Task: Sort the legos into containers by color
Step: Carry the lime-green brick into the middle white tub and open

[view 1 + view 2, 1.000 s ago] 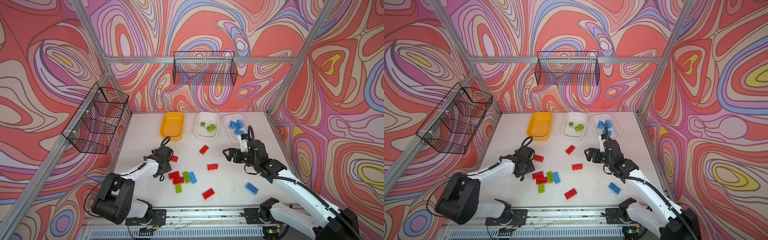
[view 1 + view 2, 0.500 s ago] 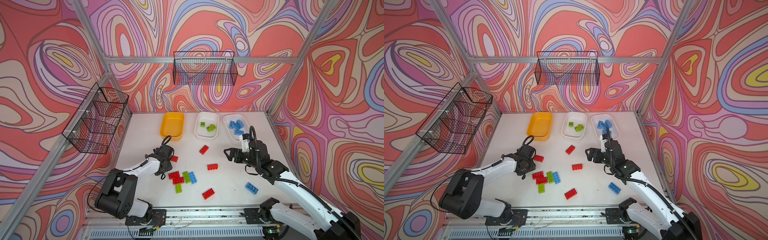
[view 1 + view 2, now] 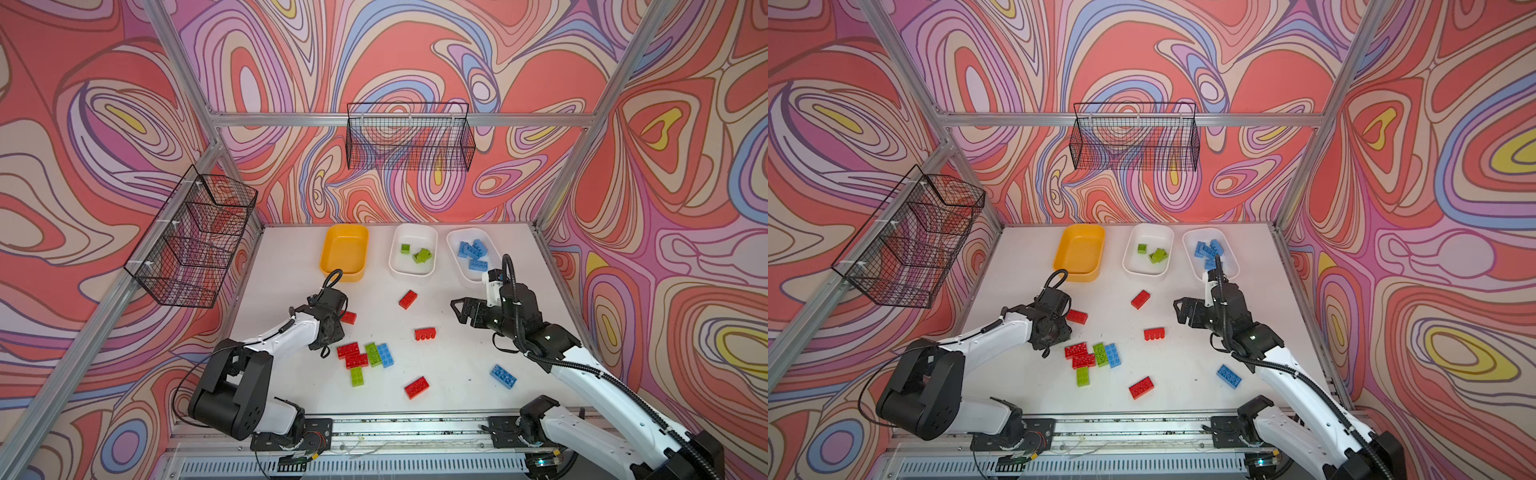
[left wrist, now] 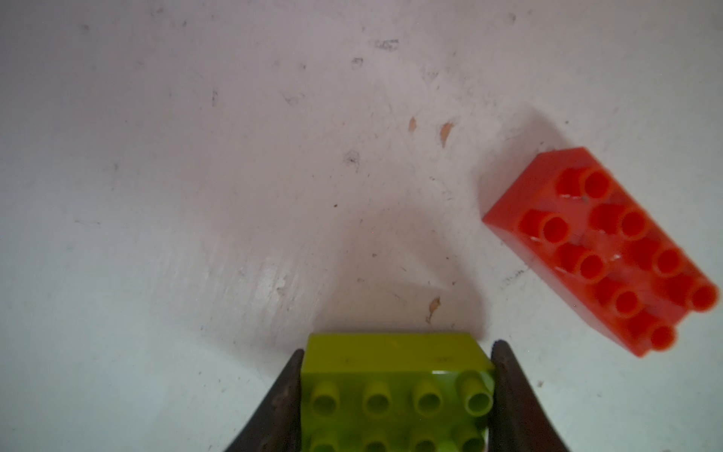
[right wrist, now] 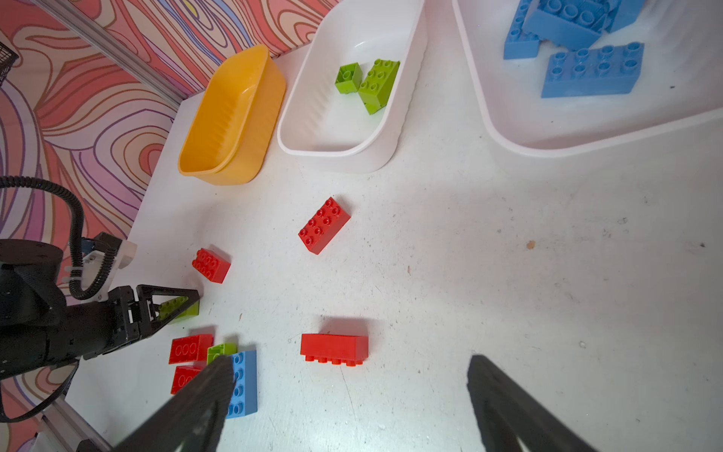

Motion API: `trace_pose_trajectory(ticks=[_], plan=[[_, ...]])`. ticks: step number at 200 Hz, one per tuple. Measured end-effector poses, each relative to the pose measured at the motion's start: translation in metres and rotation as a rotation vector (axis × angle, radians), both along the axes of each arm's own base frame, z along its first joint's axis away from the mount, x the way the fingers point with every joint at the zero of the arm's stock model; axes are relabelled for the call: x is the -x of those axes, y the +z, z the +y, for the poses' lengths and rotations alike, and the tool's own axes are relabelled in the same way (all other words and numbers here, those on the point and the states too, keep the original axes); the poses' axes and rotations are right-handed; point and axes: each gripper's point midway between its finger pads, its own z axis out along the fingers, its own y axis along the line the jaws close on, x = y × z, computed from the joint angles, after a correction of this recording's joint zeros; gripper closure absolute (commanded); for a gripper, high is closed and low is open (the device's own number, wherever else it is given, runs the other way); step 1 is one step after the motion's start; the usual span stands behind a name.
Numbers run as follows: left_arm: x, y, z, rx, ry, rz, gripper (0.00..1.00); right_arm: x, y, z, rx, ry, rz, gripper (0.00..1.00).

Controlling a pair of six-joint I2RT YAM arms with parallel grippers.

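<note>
My left gripper (image 4: 398,349) clamps a lime green brick (image 4: 393,387) on two opposite faces, studs up, low beside a red brick (image 4: 598,250). I judge it is bound for the white tub (image 3: 412,272) holding greens. My right gripper (image 3: 456,311) hangs wide open and empty.
</note>
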Motion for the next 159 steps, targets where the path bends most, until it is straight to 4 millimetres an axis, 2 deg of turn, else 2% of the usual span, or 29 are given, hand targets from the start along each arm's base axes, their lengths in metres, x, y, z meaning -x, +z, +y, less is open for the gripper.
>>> trace_pose_trajectory(ticks=[51, 78, 124, 159], plan=[[-0.009, 0.011, -0.004, 0.007, -0.019, -0.016, 0.59, 0.002, 0.006, -0.002, -0.005, -0.005, -0.018, 0.02], [-0.022, 0.026, -0.012, 0.035, -0.031, -0.048, 0.59, 0.002, 0.005, -0.003, 0.0, -0.008, -0.014, 0.02], [-0.063, 0.072, -0.04, 0.132, -0.068, -0.164, 0.59, 0.003, 0.003, -0.004, 0.004, -0.011, -0.01, 0.02], [-0.104, 0.101, -0.078, 0.203, -0.124, -0.227, 0.59, 0.002, 0.003, -0.005, 0.008, -0.018, -0.011, 0.02]])
